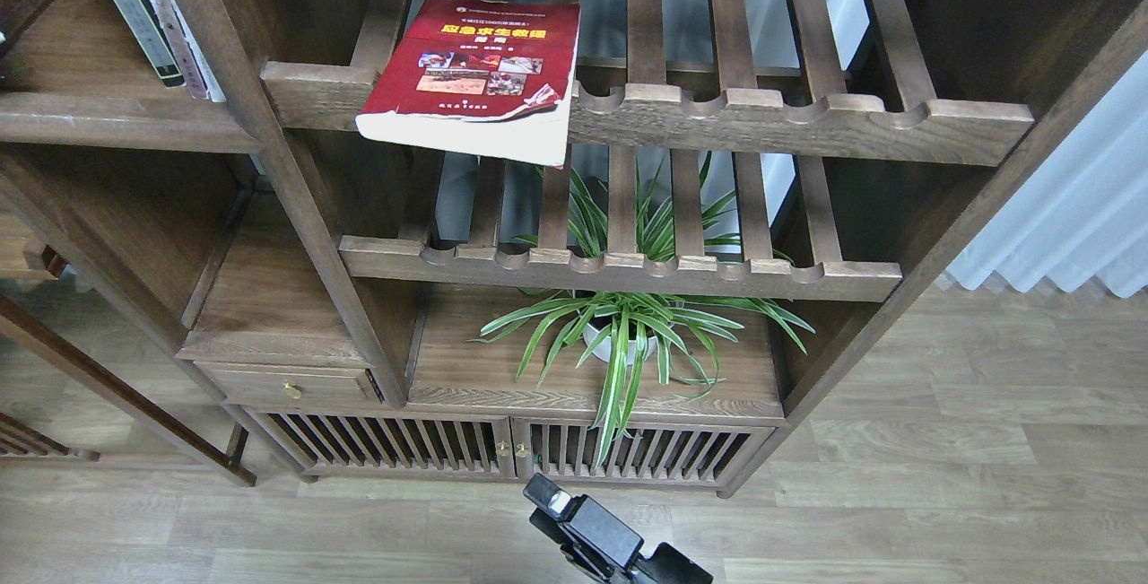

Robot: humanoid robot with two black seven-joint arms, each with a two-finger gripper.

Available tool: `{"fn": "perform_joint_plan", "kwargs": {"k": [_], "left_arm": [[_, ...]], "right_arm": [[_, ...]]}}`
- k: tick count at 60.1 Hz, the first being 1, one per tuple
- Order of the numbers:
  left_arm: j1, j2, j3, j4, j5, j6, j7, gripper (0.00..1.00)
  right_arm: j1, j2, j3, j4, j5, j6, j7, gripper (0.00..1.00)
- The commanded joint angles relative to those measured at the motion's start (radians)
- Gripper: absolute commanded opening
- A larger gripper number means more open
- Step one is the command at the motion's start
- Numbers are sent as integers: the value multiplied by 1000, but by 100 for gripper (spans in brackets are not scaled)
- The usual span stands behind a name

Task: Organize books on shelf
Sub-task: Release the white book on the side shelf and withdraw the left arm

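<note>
The red book (475,64), with photos and a yellow title, lies flat, cover up, on the upper slatted rack (789,113). Its near edge hangs over the scalloped front rail. At the top left, a few thin books (148,14) stand leaning on the solid dark-brown shelf (108,117); only their pale and dark spines show, and the frame edge cuts them off. One black gripper (549,496) rises from the bottom edge, low in front of the bookcase and far below the red book. I take it for my right one. Its fingers cannot be told apart. The left gripper is out of view.
A second slatted rack (628,270) sits below the first. A potted spider plant (628,333) stands on the board under it. Below are a small drawer (287,382) and slatted cabinet doors (502,449). A white curtain (1076,207) hangs at the right, above the wood floor (942,476).
</note>
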Motion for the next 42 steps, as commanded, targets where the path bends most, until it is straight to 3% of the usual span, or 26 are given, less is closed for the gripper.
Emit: {"fn": "perform_joint_plan", "kwargs": {"k": [1,16,42], "left_arm": [[-131,-54,55,44,114,0,2,7],[-390,-164,195,160,262,0,49,7],[-705,-305,417,380,287,0,77,8]], "right_arm": [[0,0,6,0,1,0,0,99],[0,0,8,0,1,0,2,99],[0,0,9,0,1,0,5,99]]}}
